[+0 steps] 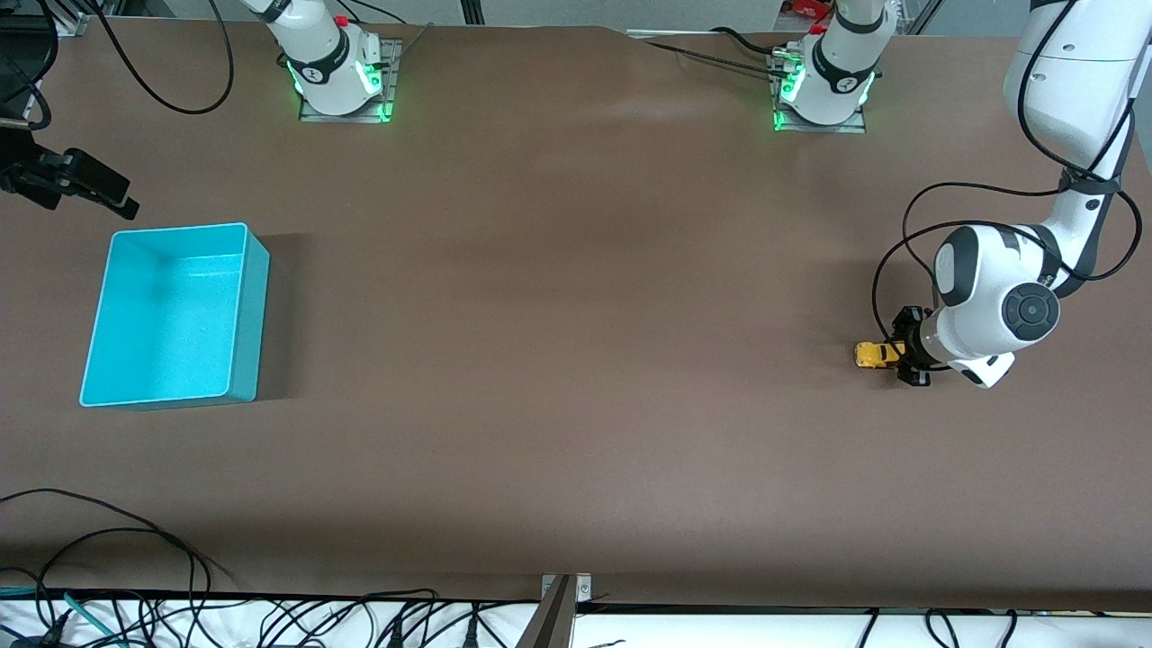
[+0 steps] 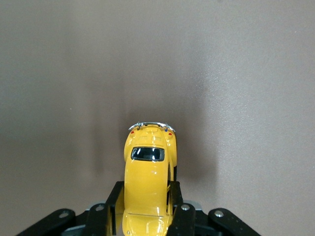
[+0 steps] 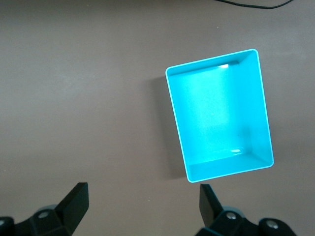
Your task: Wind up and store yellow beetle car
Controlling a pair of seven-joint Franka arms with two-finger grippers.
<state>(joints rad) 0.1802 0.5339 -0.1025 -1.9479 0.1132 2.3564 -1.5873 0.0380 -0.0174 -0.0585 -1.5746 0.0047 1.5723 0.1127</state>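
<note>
Beetle car pinched at the left arm's end

Turquoise bin (image 1: 171, 315) sits at the right arm's end; I see the right gripper (image 3: 142, 206) above the table beside it, jaws wide, waiting. My left gripper (image 1: 903, 353) is clamped on the yellow beetle car (image 1: 875, 354), low at the table (image 1: 576, 360), its body poking out past the fingertips (image 2: 179, 216).

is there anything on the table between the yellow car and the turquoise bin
Nothing visible. The left gripper is shut on the yellow beetle car at the left arm's end; bare table runs to the empty turquoise bin.
</note>
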